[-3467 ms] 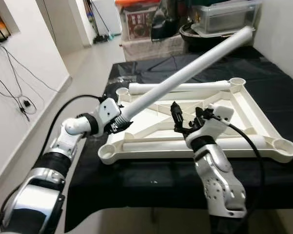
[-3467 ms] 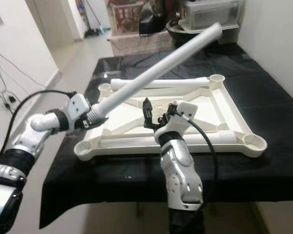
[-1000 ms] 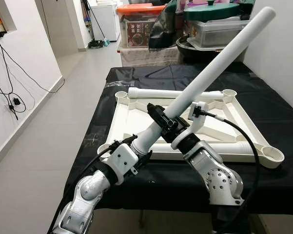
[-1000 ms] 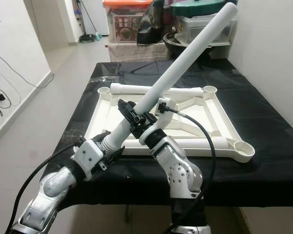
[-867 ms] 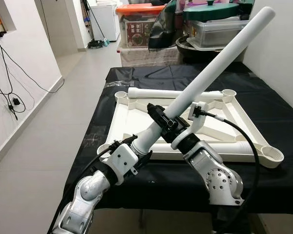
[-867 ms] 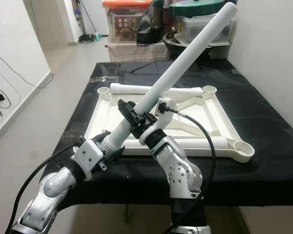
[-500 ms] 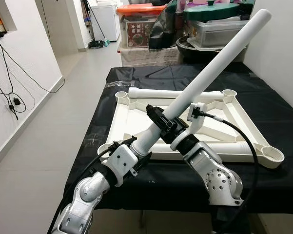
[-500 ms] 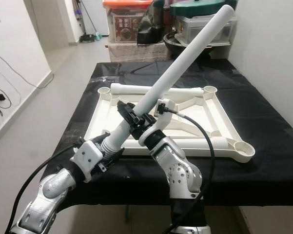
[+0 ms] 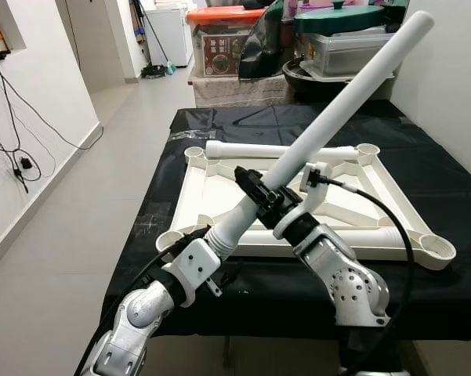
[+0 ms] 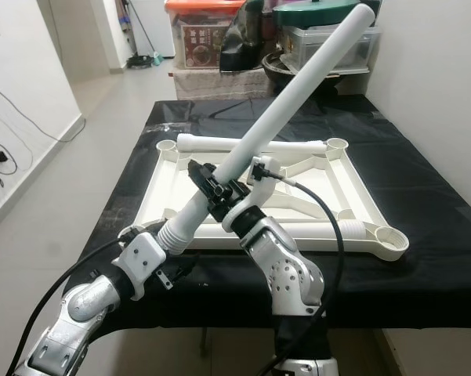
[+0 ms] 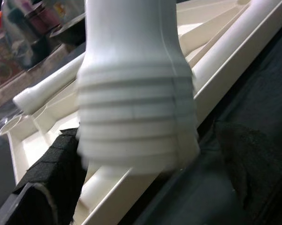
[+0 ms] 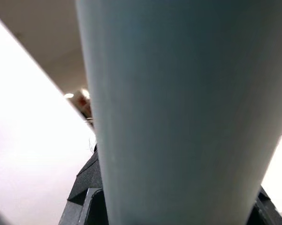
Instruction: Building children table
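White table leg held diagonally above the upside-down white table frame, threaded end low at the frame's near-left corner, plain end high over the frame's far-right corner. Frame lies on the black-covered tabletop; another leg lies along the frame's far edge, a third one along its near edge. Left tool sits at the threaded end, just outside the frame's near-left corner socket; left wrist view shows the ribbed thread big and blurred between two black pads, with a gap on each side, so fingers look apart, not pressing the leg. Eye views don't resolve that gap. Right tool is clamped on the leg a bit up from the thread, over the frame's near rail; black fingers wrap the tube. Right wrist view: tube surface close up, grey-looking, black finger bases at the edges, ceiling and wall behind. Beyond the frame's far edge: orange-lidded storage box, clear bin with green lid. Wall cables off the frame's left side.
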You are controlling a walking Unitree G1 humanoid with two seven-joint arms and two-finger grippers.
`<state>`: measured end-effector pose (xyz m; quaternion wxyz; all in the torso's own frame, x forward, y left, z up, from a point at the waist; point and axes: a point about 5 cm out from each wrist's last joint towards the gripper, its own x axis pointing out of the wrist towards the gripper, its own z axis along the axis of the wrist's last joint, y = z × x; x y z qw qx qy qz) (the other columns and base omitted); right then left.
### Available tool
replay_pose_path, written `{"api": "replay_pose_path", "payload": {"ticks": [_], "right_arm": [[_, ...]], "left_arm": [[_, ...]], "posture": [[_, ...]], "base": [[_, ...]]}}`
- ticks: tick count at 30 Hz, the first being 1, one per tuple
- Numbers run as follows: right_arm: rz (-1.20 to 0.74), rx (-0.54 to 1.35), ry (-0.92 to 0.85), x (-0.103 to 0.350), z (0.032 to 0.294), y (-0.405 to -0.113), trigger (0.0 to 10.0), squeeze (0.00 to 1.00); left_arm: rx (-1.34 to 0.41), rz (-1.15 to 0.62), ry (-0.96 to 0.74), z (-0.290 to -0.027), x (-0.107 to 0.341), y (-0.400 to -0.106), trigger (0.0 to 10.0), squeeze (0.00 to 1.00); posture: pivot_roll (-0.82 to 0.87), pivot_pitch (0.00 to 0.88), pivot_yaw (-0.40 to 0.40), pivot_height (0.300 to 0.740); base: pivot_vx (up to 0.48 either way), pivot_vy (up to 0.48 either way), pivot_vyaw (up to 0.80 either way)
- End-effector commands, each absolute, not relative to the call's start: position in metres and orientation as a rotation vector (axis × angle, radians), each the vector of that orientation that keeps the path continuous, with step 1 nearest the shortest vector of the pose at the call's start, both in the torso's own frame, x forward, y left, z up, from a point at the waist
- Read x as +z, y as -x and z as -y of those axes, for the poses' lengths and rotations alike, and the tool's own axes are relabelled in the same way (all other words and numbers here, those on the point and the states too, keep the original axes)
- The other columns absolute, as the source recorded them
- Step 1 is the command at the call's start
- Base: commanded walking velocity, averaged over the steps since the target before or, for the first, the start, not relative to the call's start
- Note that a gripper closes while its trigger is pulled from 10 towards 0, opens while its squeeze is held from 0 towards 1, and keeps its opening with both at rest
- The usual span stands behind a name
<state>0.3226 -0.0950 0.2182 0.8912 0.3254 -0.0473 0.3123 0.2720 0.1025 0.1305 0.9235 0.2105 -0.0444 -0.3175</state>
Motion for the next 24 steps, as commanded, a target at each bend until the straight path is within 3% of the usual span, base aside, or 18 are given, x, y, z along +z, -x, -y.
{"api": "replay_pose_path", "payload": {"ticks": [1,2,3,8,12,24], "right_arm": [[0.225,0.519,-0.596,0.236,0.109,-0.332,10.0,0.0],[0.225,0.519,-0.596,0.236,0.109,-0.332,10.0,0.0],[0.255,0.404,-0.508,0.238,0.121,-0.338,10.0,0.0],[0.274,0.336,-0.451,0.239,0.128,-0.342,10.0,0.0],[0.304,0.232,-0.362,0.24,0.14,-0.345,10.0,0.0],[0.321,0.24,-0.316,0.242,0.133,-0.347,10.0,0.0]], "left_arm": [[-0.673,0.035,-0.437,-0.098,0.119,-0.268,10.0,0.0],[-0.673,0.035,-0.437,-0.098,0.119,-0.268,10.0,0.0],[-0.65,0.037,-0.419,-0.098,0.121,-0.268,10.0,0.0],[-0.637,0.039,-0.406,-0.098,0.122,-0.269,10.0,0.0],[-0.57,0.081,-0.363,-0.096,0.13,-0.27,10.0,0.0],[-0.537,0.124,-0.283,-0.087,0.14,-0.265,10.0,0.0]], "posture": [[0.06,0.0,-0.002,0.74],[0.06,0.0,-0.002,0.74],[0.06,0.0,-0.003,0.74],[0.06,0.0,-0.003,0.74],[0.06,0.0,-0.006,0.74],[0.06,0.0,-0.013,0.74]], "base": [[0.0,0.0,0.0],[0.0,0.0,0.0],[0.0,0.0,0.0],[0.0,0.0,0.0],[0.0,0.0,0.8],[0.0,0.0,0.8]]}}
